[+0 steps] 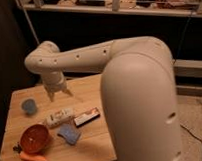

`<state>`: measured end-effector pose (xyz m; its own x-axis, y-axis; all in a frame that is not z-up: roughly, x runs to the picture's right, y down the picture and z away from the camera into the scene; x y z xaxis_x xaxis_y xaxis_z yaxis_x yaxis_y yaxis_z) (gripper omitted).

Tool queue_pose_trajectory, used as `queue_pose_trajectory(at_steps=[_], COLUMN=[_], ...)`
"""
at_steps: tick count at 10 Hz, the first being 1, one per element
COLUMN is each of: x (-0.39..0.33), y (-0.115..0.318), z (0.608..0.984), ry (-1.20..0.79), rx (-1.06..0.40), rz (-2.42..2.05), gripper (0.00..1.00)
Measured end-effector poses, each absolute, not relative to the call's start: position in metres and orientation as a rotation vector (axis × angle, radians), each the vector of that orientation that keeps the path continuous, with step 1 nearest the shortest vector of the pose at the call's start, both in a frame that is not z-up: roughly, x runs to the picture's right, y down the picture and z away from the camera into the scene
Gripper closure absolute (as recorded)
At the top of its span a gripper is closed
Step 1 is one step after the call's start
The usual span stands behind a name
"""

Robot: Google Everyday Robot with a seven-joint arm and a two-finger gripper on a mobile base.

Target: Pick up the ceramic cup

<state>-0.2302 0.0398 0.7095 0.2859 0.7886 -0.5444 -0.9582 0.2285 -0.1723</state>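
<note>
The ceramic cup [29, 106] is small, round and dull blue-grey, and stands upright near the left edge of the wooden table [90, 90]. My gripper [59, 94] points down over the table's back part, to the right of the cup and a little behind it, not touching it. Its two fingers are spread apart with nothing between them. My white arm reaches in from the right and hides the table's right side.
An orange bowl [35, 138] sits at the front left with a carrot [33, 158] in front of it. A blue sponge [70, 133], a white packet [60, 117] and a dark snack bar [87, 117] lie mid-table. A pale railing runs behind.
</note>
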Motion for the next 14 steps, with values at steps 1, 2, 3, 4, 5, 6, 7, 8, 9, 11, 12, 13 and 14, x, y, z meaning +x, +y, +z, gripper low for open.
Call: queue_pose_trajectory(at_steps=[1,2,3,4,5,6,7,8,9,11,12,13,14], x=[-0.265,-0.292,-0.321,-0.340,-0.363,-0.376,-0.383,-0.391,-0.394,-0.398,-0.400,-0.403,-0.404], y=[0.032,0.028,0.026,0.025,0.024,0.022,0.020,0.018,0.017,0.018,0.021,0.027,0.031], z=[0.711,0.713,0.717,0.719,0.725,0.731,0.737,0.745,0.751,0.767,0.776,0.784,0.788], ry=[0.349,0.322,0.292,0.270,0.243,0.218,0.202,0.180,0.170,0.170,0.175,0.181,0.185], rx=[-0.516,-0.508,-0.507,-0.513,-0.525,-0.539,-0.548,-0.563,-0.569,-0.572,-0.579,-0.599,-0.610], rz=[1.181,1.135,1.091,1.067,1.046,1.043,1.044,1.051,1.055,1.055,1.047,1.039,1.034], gripper=[0.35,0.35,0.35,0.35,0.35,0.35,0.35,0.35,0.35,0.35,0.35,0.35,0.35])
